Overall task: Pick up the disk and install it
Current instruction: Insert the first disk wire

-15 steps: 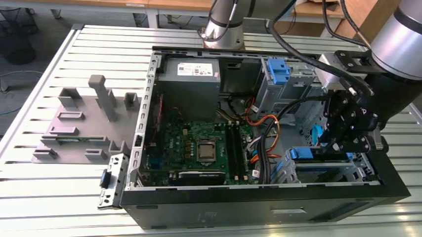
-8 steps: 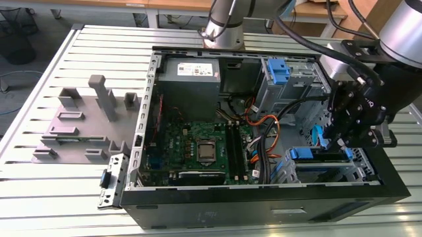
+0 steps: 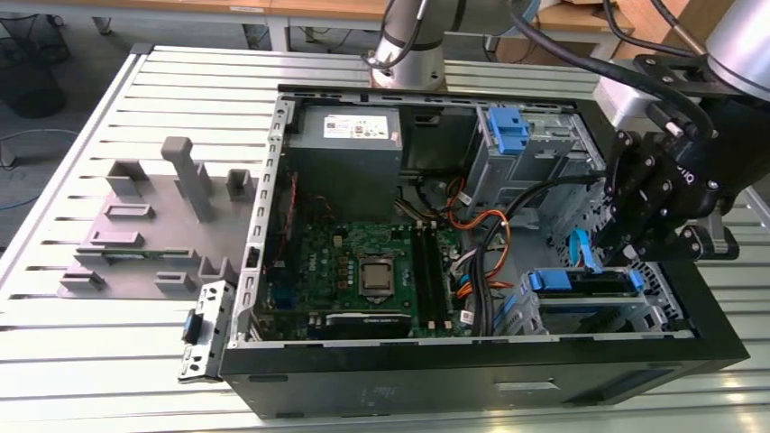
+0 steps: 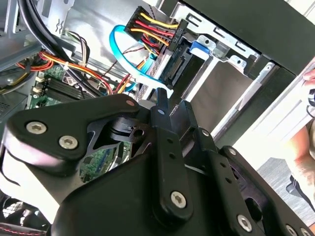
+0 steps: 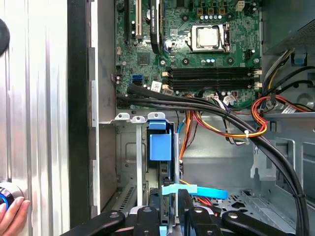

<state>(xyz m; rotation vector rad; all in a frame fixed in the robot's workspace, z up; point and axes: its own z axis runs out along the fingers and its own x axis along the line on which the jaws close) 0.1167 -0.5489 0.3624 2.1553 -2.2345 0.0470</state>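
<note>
The open black desktop computer case lies on its side on the slatted metal counter, and the flat rectangular silver disk in its bright blue plastic carrier sits in the drive cage at the case's front corner, on the exterior view's right, nearest the lower edge of the counter. In the first wrist view the carrier's blue end stands upright between the cage's grey metal rails, so the disk looks mostly seated in its bay. The black pincer hangs directly over that bay; in the first wrist view its two fingers stand close on either side of the disk's upper edge, pressed nearly together and apparently pinching the disk, though the contact itself is hidden by the light blue flat data cable crossing just in front of them. To finish this step well, I judge the drive should stay square to the rails and be pushed straight along them, not tilted, so the carrier's side tabs catch evenly; the blue cable and the bundle of red, yellow and black power wires lie close to the bay and should not be trapped under the drive. A person's fingertips rest at the counter's edge, well apart from the case.
</note>
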